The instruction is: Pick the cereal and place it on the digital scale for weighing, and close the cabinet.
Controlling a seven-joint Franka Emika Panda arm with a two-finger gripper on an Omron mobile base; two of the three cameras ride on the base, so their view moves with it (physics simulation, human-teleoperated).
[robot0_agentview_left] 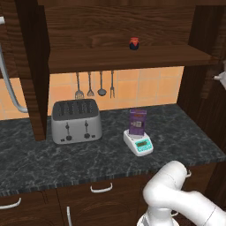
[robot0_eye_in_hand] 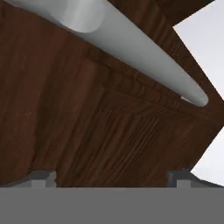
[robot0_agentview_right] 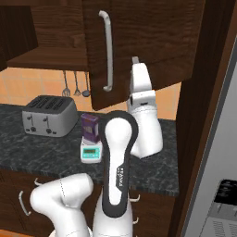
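Note:
The purple cereal box stands upright on the white digital scale with its teal front, on the dark counter right of the toaster; the cereal and scale also appear in the right base view. The brown upper cabinet is open, its shelf exposed. Its right door hangs partly open with a long silver handle. My gripper is raised against that door's face, right of the handle. In the hand view the gripper is open with nothing between its fingertips, the wood close ahead and the handle slanting above.
A silver four-slot toaster sits left on the counter. A small red-and-dark jar stands on the cabinet shelf. Utensils hang on the tiled wall. The left door stands open. A fridge side rises at right.

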